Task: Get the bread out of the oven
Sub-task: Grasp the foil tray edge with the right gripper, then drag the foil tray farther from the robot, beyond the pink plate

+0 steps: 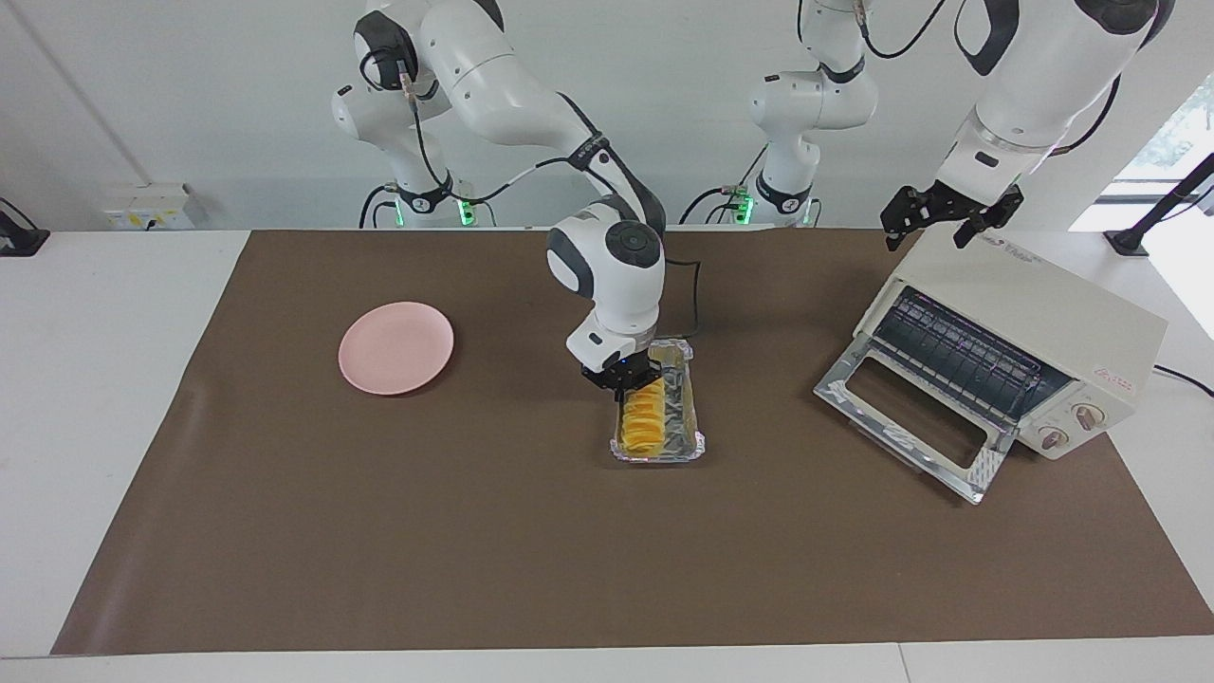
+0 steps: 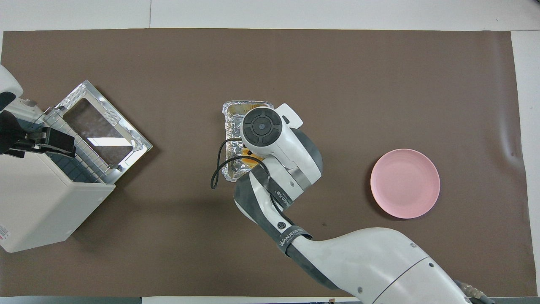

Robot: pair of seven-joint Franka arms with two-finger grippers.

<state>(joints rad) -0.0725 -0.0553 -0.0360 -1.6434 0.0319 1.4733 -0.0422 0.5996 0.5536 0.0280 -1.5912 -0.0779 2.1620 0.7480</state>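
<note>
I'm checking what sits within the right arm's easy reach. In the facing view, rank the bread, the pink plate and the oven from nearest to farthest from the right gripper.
1. bread: in the foil tray, right gripper shut on it.
2. pink plate: toward the right arm's end of the table.
3. oven: toward the left arm's end, door down.

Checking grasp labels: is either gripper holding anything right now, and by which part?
The right gripper is shut on the bread at its end nearer the robots, in the foil tray. The left gripper, open over the oven, holds nothing.
</note>
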